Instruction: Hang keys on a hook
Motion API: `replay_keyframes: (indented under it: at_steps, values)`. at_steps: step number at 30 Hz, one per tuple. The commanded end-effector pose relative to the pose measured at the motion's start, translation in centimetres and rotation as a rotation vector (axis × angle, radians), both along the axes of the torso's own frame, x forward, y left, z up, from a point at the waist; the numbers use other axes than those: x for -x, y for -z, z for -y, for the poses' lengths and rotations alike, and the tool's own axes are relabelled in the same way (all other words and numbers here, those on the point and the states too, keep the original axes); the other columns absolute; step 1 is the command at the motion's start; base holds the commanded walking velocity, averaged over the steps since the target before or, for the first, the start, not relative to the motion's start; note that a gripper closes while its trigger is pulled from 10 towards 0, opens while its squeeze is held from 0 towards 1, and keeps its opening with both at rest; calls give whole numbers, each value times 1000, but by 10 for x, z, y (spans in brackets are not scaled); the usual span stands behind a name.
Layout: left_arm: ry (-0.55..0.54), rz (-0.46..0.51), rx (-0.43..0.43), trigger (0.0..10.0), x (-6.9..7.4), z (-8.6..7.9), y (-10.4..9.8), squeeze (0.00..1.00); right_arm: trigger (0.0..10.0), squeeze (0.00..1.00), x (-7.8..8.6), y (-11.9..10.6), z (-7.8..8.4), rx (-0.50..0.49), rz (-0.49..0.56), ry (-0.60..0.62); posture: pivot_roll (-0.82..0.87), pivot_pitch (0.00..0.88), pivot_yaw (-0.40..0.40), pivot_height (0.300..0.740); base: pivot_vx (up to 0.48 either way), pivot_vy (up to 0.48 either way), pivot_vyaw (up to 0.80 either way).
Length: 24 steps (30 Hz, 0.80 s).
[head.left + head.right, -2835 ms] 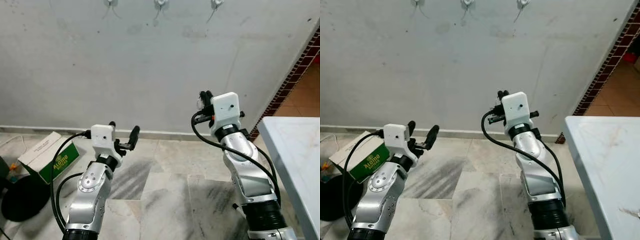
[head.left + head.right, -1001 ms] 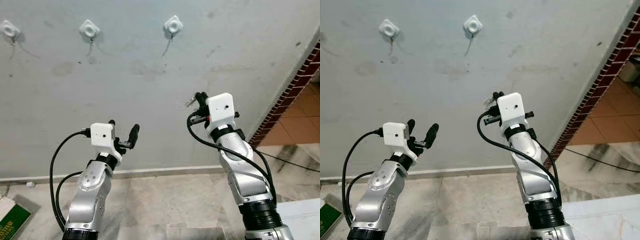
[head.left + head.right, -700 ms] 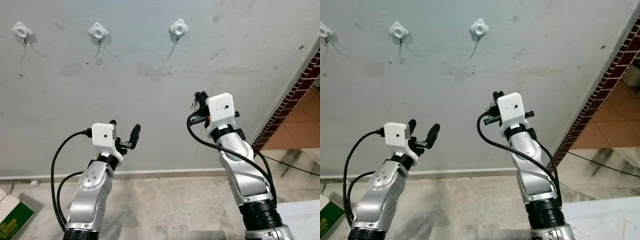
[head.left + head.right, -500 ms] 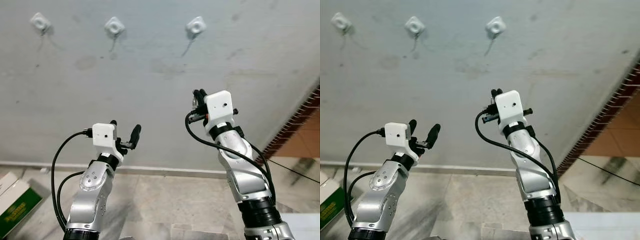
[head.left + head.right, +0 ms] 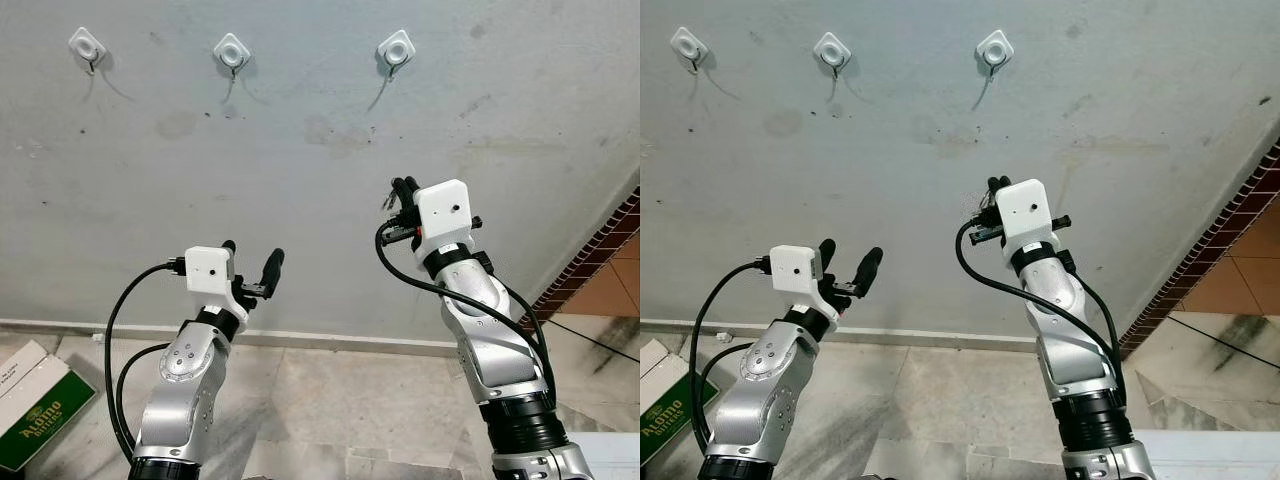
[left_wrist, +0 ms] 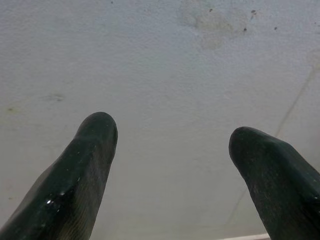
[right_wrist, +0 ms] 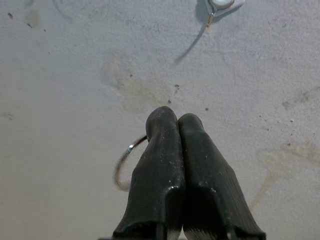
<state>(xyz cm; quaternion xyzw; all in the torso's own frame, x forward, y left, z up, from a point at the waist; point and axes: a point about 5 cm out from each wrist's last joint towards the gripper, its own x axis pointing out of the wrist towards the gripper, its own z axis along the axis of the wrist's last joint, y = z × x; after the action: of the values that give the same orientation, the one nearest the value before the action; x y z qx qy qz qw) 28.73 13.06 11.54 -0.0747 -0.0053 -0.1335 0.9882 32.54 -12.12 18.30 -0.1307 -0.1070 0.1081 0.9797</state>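
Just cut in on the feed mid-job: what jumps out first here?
The right pincer, raised in front of the grey wall, is shut on a thin key ring that sticks out beside its fingers. Above it on the wall sit three white hooks in a row, the nearest up and slightly left of the pincer. The left pincer is held lower, open and holding nothing.

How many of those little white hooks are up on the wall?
3, in a row high on the grey wall: the left hook, the middle hook, and the right hook, above the right gripper. More could lie beyond the picture's edge.
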Motion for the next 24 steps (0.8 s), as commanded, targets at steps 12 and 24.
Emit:
replay_keyframes:
  at_steps: [12, 24]
  values:
    - [-12, -18, -20, 10000, 36, -16, -3, 0, 10000, 0, 44, 11, 22, -11, -49, 19, -42, 89, 20, 740, 0, 0, 0]
    - [1, -86, -30, 10000, 62, -26, 5, 0, 10000, 0, 79, 32, 41, 39, -167, 14, -35, 94, 26, 740, 0, 0, 0]
